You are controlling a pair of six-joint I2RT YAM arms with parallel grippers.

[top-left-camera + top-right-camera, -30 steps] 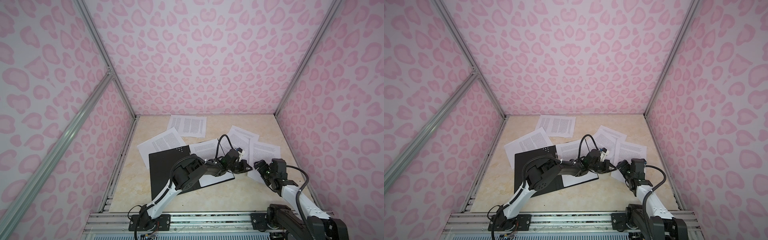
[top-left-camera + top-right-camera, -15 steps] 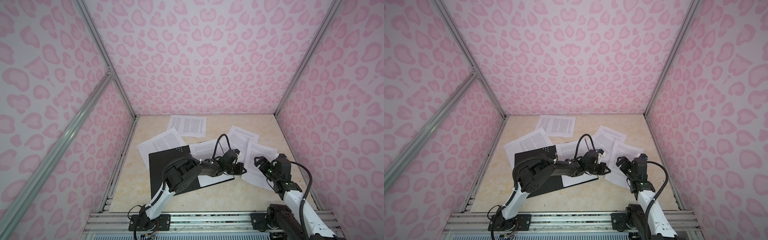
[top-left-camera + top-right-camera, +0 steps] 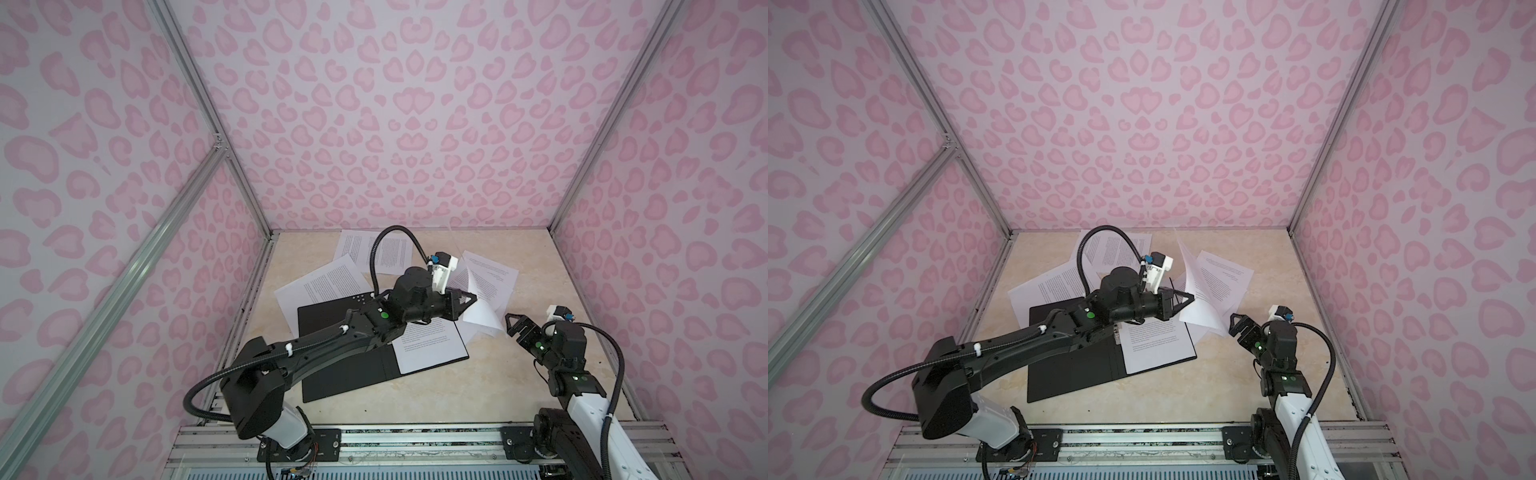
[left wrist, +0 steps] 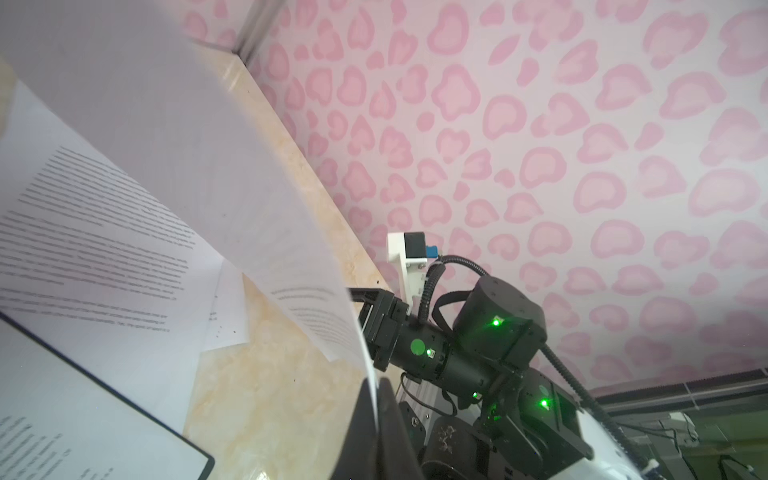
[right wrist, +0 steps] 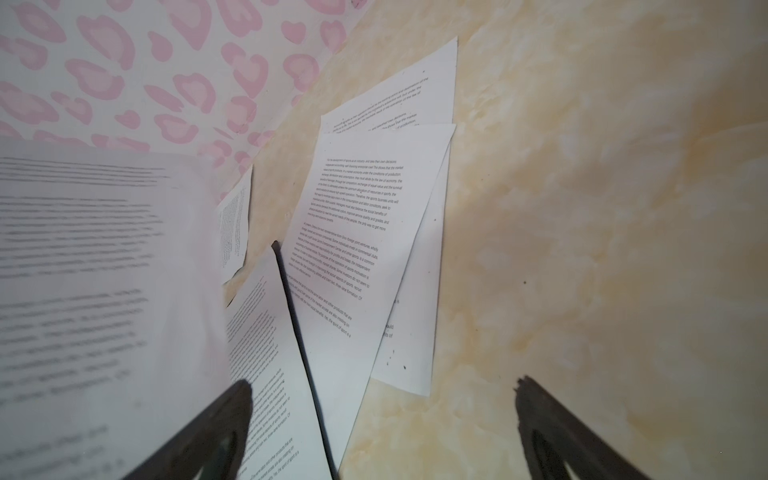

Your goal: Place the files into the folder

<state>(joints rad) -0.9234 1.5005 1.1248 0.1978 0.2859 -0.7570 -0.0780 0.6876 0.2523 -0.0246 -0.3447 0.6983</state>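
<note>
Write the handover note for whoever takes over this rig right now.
Left gripper: shut on a lifted sheet, held up off the table just right of the folder.
Right gripper: open, empty, beside the lifted sheet.
Done: the folder lies open, black inside up, with one filed sheet on its right half.
Left: lay the lifted sheet in, then gather the loose sheets behind and right of the folder.

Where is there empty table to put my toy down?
Bare table lies between the folder and the front rail, and beside the right wall. The middle and back are crowded with loose sheets.
</note>
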